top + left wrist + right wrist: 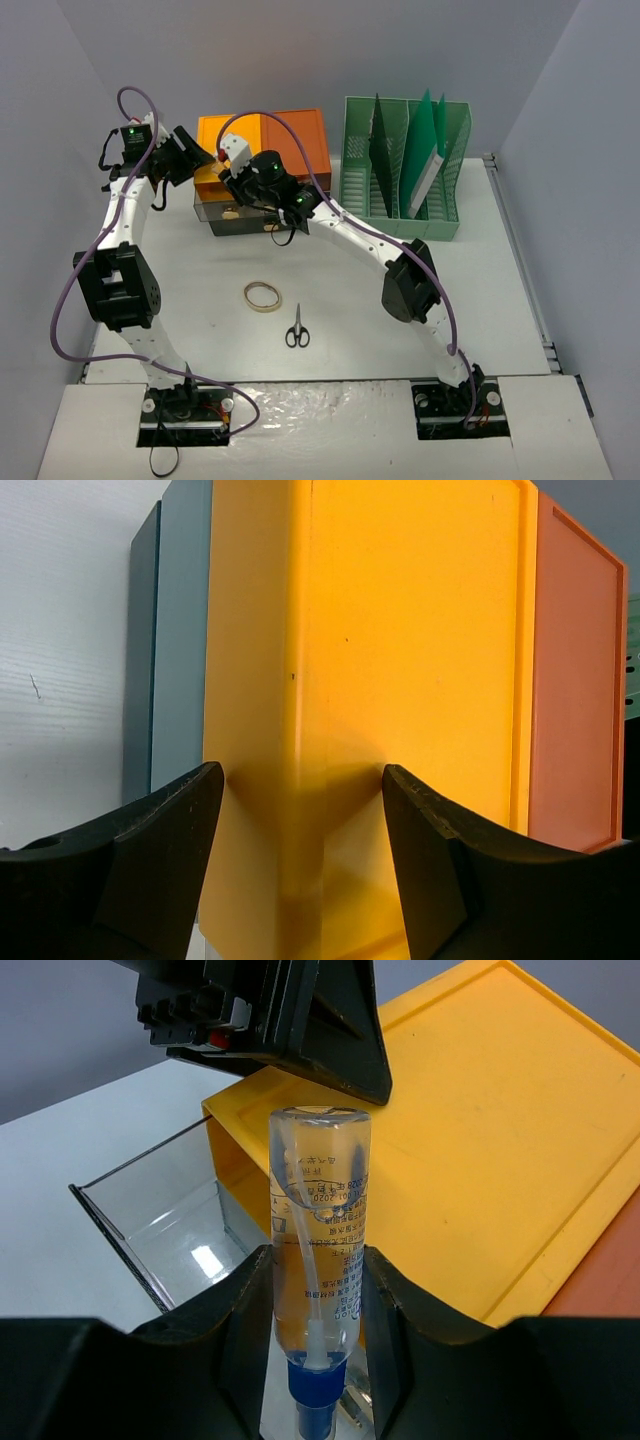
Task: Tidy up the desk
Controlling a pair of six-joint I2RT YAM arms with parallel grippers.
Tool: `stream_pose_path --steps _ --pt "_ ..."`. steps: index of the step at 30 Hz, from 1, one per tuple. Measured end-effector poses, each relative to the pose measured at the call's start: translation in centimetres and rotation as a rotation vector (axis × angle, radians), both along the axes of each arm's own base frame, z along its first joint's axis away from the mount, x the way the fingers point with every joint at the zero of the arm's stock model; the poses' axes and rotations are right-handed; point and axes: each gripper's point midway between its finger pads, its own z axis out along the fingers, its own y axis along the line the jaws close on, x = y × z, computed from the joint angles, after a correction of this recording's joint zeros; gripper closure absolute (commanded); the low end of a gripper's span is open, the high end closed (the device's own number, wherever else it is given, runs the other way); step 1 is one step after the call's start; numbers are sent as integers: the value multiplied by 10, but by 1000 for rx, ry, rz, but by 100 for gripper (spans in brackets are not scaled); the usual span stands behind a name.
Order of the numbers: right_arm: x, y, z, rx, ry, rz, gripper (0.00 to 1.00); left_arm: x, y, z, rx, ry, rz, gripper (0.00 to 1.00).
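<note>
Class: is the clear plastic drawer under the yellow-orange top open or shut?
Open: the clear plastic drawer juts out past the yellow-orange top, inside exposed.

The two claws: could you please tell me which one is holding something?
The right claw, shut on a clear bottle with a blue cap; the left claw is open, facing the drawer unit's yellow corner.

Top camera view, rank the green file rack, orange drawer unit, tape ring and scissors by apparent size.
1. Green file rack
2. Orange drawer unit, close behind and partly hidden by the arms
3. Tape ring and scissors: about alike, not ranked
</note>
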Motion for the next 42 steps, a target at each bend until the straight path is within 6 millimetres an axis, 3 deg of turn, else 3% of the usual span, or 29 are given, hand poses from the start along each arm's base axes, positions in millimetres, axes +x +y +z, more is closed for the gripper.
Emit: stream_pose_path --steps 2,5,11,15,18,29,36,39,42 --pt "-1 0 0 6 8 1 97 0 0 0 1 1 0 40" --pt "-5 -2 -1 9 23 2 84 0 0 0 3 1 1 40" --pt "-12 -6 -11 -1 64 -13 68 -1 1 1 10 7 3 40" --pt "-12 -7 -11 -1 72 -22 43 -2 2 1 13 8 2 40" --pt "-16 -7 -8 8 82 -19 34 -2 2 1 15 8 0 40" --pt "-18 -10 -6 1 84 -67 31 -2 2 1 16 8 0 40" --pt "-19 -23 -1 -41 71 -167 29 -2 2 1 16 8 1 40" --pt "-27 -30 11 -59 57 -207 29 -2 2 1 17 8 3 40" --pt "-41 -34 38 -41 29 -231 29 -2 2 1 17 8 3 40"
